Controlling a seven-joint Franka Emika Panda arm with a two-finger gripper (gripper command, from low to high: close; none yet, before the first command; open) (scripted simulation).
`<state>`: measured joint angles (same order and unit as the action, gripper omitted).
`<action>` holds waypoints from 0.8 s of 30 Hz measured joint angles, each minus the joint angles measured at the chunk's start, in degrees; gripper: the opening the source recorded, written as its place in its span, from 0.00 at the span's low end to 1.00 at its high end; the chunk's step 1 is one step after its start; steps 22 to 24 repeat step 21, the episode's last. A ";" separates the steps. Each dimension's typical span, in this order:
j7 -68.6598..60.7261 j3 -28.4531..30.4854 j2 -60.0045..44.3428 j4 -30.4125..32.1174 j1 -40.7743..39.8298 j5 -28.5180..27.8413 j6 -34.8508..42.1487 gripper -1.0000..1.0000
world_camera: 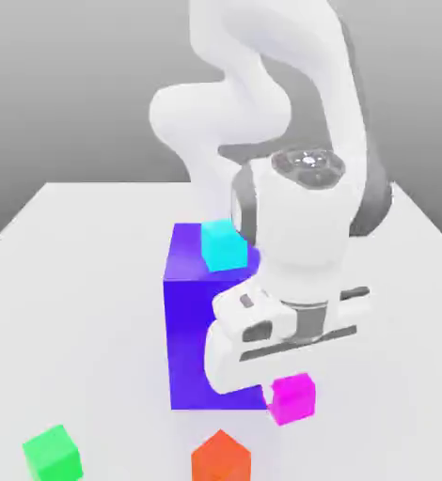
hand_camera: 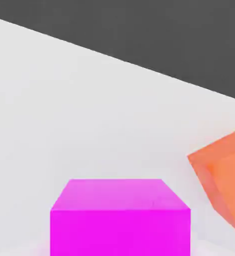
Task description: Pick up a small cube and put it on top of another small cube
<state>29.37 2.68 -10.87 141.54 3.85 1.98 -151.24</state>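
White worktop (world_camera: 93,244). Big blue-purple block (world_camera: 189,338) behind the tool, cyan cube (world_camera: 224,245) on its top. Tool (world_camera: 283,387) closed on the magenta-pink small cube (world_camera: 293,397), held directly beneath it. Orange cube (world_camera: 221,457), likely target, lies just ahead and below; green cube (world_camera: 53,452) farther off.

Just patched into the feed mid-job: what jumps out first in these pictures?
The white arm's hand dominates the middle of the exterior view, its gripper shut just over the small magenta cube, which also looms close in the hand view. Behind it stands the big blue-purple block with a cyan cube on top. On the white table, an orange cube and a green cube sit nearest the camera.
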 joint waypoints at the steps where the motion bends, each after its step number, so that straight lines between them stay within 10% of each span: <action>1: -2.05 1.13 -0.30 -1.02 -1.76 0.38 0.68 0.00; 10: -18.16 7.53 -8.26 -9.06 -15.49 5.09 0.10 0.00; 11: -18.83 7.09 -10.15 -9.30 -16.10 5.79 -1.49 1.00; 24: -17.74 8.31 -5.66 -9.14 -15.45 4.02 2.65 1.00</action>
